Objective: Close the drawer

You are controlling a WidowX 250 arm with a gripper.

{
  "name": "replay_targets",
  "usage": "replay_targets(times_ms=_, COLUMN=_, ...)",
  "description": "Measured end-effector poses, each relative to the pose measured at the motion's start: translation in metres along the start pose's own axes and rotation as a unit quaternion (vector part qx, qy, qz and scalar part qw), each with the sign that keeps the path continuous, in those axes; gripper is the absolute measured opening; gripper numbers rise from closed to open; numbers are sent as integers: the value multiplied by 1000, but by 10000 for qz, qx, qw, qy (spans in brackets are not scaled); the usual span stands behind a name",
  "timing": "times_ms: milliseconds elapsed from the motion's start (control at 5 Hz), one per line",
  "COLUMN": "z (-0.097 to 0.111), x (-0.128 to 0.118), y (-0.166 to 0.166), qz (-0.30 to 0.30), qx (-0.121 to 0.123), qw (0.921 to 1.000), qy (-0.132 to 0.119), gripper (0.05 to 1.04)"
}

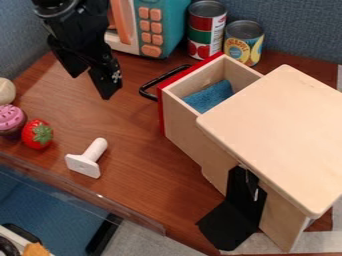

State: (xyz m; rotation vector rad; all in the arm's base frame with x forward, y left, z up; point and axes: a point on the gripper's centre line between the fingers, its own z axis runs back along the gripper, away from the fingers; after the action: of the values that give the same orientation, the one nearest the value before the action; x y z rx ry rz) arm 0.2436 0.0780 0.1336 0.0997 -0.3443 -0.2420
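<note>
- The drawer (pixel 182 127) stands pulled out of its wooden cabinet (pixel 277 132), a blue cloth (pixel 210 97) lying inside it.
- The gripper (pixel 91 87) hangs beyond the drawer's handle side, apart from it, with its fingers spread and nothing between them.
- The step in hand looks like the approach: no push is being made on the drawer, and the closing itself is all to do.
- Next, I judge, the gripper should come down level with the drawer's red front (pixel 190 71) and meet it from outside, near the middle, around the black handle (pixel 151 89).
- From there it calls for a straight, steady push into the cabinet until the drawer's front seats.
- Bringing the fingers together first would give a firmer pushing end and less chance of snagging the handle.
- A push off to one side could skew the drawer and bind it; too hard a one might slide the cabinet.
- The two cans (pixel 206 30) (pixel 244 42) stand near the drawer's far side, so a wide sweep there could knock them.
</note>
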Motion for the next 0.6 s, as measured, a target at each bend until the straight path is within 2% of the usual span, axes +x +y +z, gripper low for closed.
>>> replay_targets(times_ms=200, z=-5, x=-2, y=-2, qz=-27, qx=-69, qw=10000, qy=63, gripper=1000)
replay_targets(times_ms=600, z=-27, x=-6, y=52, qz=-877, qx=-111, qw=9958, qy=-218, gripper=1000)
